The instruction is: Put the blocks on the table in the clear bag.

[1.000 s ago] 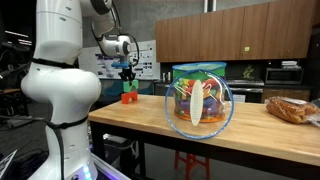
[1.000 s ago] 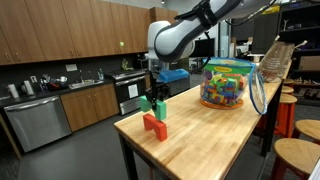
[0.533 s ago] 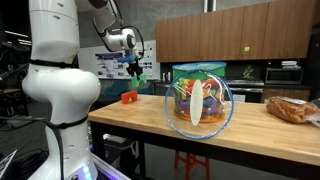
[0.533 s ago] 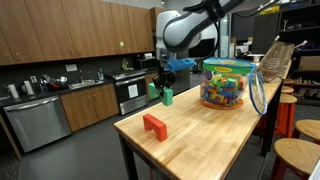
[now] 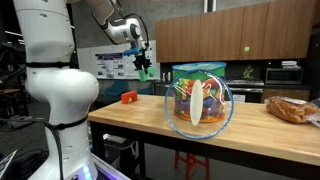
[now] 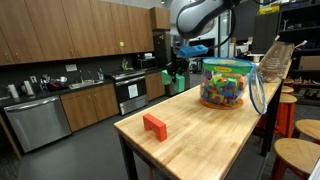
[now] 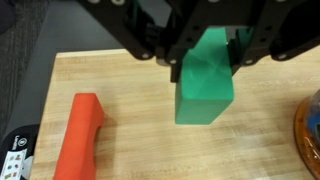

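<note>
Bread-like bundle [image 5: 291,109] lies at one end of the table [image 5: 140,122], beyond the clear bag [image 5: 199,98], which stands upright on the light wood with its teal top edge up and coloured toys showing through. The red-orange block [image 6: 154,125] stands upright near the opposite end, close to a long edge and well apart from the bag. Between them, above the wood, hangs the gripper [image 7: 205,52], its jaws clamped on the green block [image 7: 205,85], clear of the surface. Brown wooden cabinets [image 6: 60,35] line the room, and round stools [image 6: 296,158] stand beside the table.
</note>
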Controlling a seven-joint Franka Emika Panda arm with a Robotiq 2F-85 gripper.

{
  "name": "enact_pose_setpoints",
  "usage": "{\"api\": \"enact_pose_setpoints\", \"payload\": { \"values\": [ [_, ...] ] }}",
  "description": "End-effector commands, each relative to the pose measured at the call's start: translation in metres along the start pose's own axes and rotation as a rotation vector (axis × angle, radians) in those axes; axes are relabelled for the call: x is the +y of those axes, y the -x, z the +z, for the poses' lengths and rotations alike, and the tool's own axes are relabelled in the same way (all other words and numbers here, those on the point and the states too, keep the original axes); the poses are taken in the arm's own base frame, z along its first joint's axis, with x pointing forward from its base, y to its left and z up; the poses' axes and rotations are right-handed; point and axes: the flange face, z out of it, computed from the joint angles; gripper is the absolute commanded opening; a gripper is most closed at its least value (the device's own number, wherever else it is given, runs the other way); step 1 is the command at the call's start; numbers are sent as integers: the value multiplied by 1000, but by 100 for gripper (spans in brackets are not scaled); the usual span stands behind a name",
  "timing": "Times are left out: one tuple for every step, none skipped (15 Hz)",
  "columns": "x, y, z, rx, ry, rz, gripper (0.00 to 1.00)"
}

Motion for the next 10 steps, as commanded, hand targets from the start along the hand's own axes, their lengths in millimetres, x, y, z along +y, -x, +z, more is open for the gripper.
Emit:
{"api": "enact_pose_setpoints", "payload": {
  "values": [
    [30,9,-19,22,54,54,16],
    [39,9,-23,28,65,71,16],
    [48,9,-27,35,75,88,16],
    [56,9,-31,41,84,104,16],
    [63,9,-39,49,92,125,16],
    [71,9,-44,55,97,145,16],
    [81,9,-50,63,103,169,16],
    [91,8,-55,72,109,192,16],
    [100,8,-61,82,114,216,16],
    [110,9,-67,92,118,241,16]
  ]
}}
